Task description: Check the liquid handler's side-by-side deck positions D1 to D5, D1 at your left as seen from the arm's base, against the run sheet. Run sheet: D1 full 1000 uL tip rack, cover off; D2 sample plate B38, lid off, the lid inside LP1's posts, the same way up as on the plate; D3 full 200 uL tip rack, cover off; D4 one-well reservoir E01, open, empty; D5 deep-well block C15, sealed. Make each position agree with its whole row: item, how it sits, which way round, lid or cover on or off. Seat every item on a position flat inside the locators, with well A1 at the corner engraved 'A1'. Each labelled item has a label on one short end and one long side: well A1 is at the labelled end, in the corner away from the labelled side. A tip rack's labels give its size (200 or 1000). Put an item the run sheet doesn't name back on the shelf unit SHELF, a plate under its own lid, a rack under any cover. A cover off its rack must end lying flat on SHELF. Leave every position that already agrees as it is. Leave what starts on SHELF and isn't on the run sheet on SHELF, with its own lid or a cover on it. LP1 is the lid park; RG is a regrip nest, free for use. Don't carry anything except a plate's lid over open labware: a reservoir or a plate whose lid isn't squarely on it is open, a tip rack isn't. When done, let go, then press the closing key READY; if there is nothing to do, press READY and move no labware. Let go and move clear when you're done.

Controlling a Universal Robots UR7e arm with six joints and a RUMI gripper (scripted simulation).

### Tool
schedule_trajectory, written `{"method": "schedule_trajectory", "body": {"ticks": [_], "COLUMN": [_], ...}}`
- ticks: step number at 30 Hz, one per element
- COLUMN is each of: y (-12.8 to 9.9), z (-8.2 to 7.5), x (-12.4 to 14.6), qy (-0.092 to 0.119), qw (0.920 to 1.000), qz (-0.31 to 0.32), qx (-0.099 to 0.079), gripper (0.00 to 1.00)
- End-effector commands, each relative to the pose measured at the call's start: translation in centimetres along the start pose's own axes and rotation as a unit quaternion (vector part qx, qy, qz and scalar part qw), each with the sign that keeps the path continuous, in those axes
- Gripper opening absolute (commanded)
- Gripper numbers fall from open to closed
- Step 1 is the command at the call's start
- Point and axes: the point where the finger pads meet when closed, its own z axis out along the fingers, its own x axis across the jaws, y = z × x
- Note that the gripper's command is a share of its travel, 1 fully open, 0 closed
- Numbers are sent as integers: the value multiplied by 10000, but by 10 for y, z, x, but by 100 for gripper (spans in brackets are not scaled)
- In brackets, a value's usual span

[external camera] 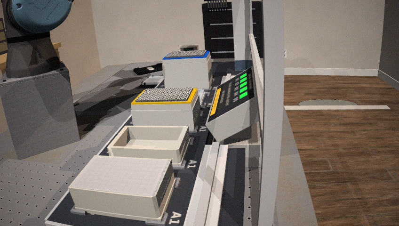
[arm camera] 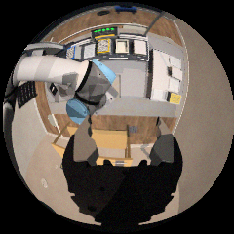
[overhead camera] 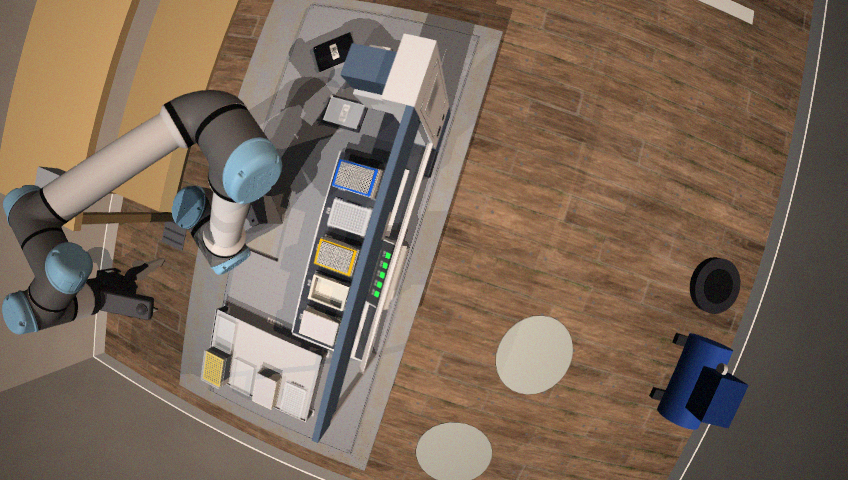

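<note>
Top view: our end effector (overhead camera: 155,284) (arm camera: 124,116) stands open, well off the counter's (overhead camera: 196,356) long edge; if we swing back low, we could clip the open reservoir (overhead camera: 329,290) (external camera: 156,140) (arm camera: 122,46), seated mid-row

This is a laboratory — a liquid-handling deck (overhead camera: 302,303) (external camera: 59,208) carries a blue-rimmed tip rack (overhead camera: 356,177) (external camera: 186,69), a yellow-rimmed tip rack (overhead camera: 336,256) (external camera: 163,108), an open reservoir (overhead camera: 329,290) (external camera: 151,152) and a pale block (overhead camera: 319,325) (external camera: 120,179), with "A1" engraved beside positions — and a sloped panel (external camera: 232,96) shows green indicators over a perforated bench top (external camera: 19,181).
</note>
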Motion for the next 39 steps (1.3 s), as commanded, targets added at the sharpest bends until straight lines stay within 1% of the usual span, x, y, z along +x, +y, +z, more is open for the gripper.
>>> {"method": "schedule_trajectory", "body": {"ticks": [1,5,7,22,24,39], "y": [-13,-23,-23,-60,-60,-96], "z": [19,33,33,89,89,144], "x": [-12,-21,-21,-56,-56,-90], "qy": [6,6,6,6,6,6], "qw": [10000,10000,10000,10000,10000,10000], "qz": [2,2,2,2,2,2], "qx": [-9,-9,-9,-8,-8,-8], "gripper": [82,82,82,82,82,82]}}
